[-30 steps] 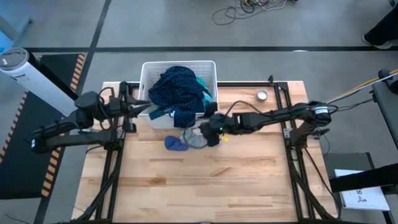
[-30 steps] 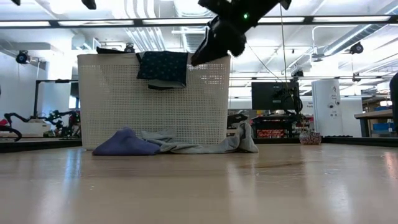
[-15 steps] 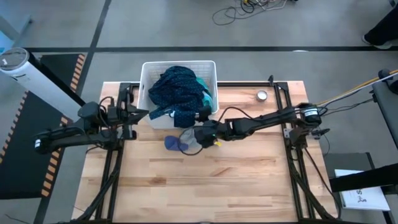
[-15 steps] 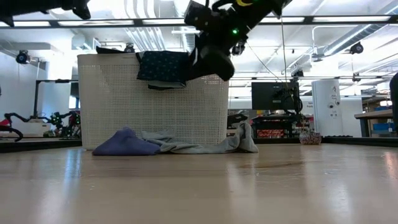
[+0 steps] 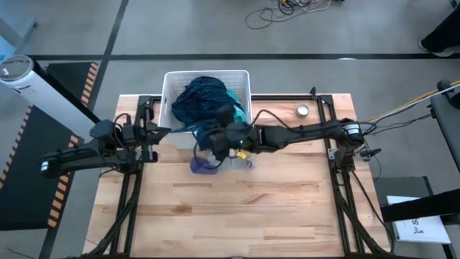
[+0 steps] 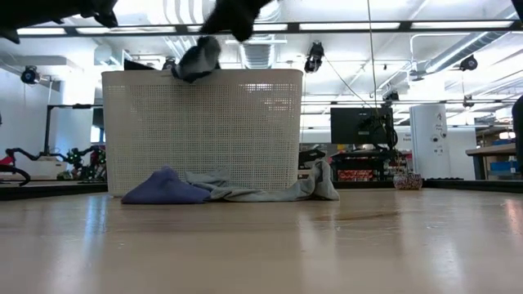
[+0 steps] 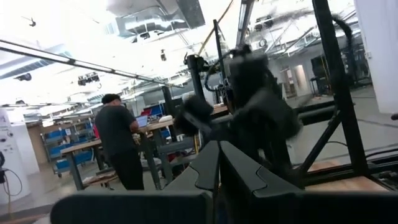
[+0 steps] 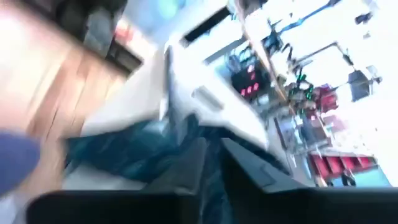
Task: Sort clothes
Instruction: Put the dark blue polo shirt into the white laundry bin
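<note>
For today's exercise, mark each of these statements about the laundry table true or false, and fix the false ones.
1. The white basket stands at the table's far edge. True.
2. The basket is empty. False: a navy patterned garment is heaped in it.
3. A blue-purple piece and a grey garment lie on the table in front of the basket. True.
4. The left gripper is inside the basket. False: it is shut and waits beside the basket's left wall.
5. The right gripper is by the basket's front wall. True.
6. The table is glass. False: it is wood.
</note>
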Controlling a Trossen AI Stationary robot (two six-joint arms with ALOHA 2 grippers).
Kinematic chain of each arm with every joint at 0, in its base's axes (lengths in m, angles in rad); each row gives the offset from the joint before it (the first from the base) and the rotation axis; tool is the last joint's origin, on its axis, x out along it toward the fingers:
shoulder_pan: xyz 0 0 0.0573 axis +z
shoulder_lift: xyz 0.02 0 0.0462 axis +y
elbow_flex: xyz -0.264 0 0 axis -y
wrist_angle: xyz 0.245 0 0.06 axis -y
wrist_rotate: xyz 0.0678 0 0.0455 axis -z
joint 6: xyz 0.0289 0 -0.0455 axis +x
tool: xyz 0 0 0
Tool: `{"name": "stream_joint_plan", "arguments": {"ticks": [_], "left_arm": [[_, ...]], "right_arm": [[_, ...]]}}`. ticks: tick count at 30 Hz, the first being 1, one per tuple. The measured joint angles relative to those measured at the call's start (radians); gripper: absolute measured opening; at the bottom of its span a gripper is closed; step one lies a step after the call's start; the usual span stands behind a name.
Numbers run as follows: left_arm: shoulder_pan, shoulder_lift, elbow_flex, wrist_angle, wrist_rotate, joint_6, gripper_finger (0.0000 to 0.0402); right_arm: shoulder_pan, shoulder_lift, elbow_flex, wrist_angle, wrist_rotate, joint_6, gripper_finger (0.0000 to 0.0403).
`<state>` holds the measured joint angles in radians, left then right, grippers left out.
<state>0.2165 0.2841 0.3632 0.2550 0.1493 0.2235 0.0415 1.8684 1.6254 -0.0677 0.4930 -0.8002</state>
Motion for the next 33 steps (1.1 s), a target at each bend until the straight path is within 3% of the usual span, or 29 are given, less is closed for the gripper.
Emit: {"name": "stream_joint_plan", "arguments": {"ticks": [2,8,12,14,18,23,29,33], "left_arm": [[0.0,-0.008,0.003,0.0,0.0,0.001,0.0],[0.0,-0.017,0.004,-0.002,0.0,0.002,0.0],[0.0,-0.018,0.004,-0.007,0.0,0.002,0.0],[0.0,-0.017,0.004,-0.012,0.0,0.003,0.0],[0.0,-0.016,0.004,-0.02,0.0,0.003,0.0],[0.0,-0.016,0.004,-0.041,-0.006,0.004,0.0],[0.0,-0.011,0.004,-0.047,-0.01,0.004,0.0],[0.0,-0.004,0.003,-0.047,-0.01,0.004,0.0]], "right_arm": [[-0.011,-0.002,0.044,-0.013,-0.018,0.001,0.0009],[-0.093,-0.002,0.161,-0.116,-0.062,0.029,0.0002],[-0.153,-0.002,0.227,-0.38,-0.27,0.128,0.0008],[-0.158,-0.005,0.256,-0.495,-0.321,0.151,0.0017],[-0.126,-0.01,0.251,-0.629,-0.281,0.127,0.0057],[-0.054,-0.007,0.165,-0.627,-0.197,0.092,0.0137],[0.024,-0.001,0.037,-0.441,-0.001,-0.022,0.0223],[0.063,-0.002,-0.035,-0.319,0.06,-0.132,0.0256]]}}
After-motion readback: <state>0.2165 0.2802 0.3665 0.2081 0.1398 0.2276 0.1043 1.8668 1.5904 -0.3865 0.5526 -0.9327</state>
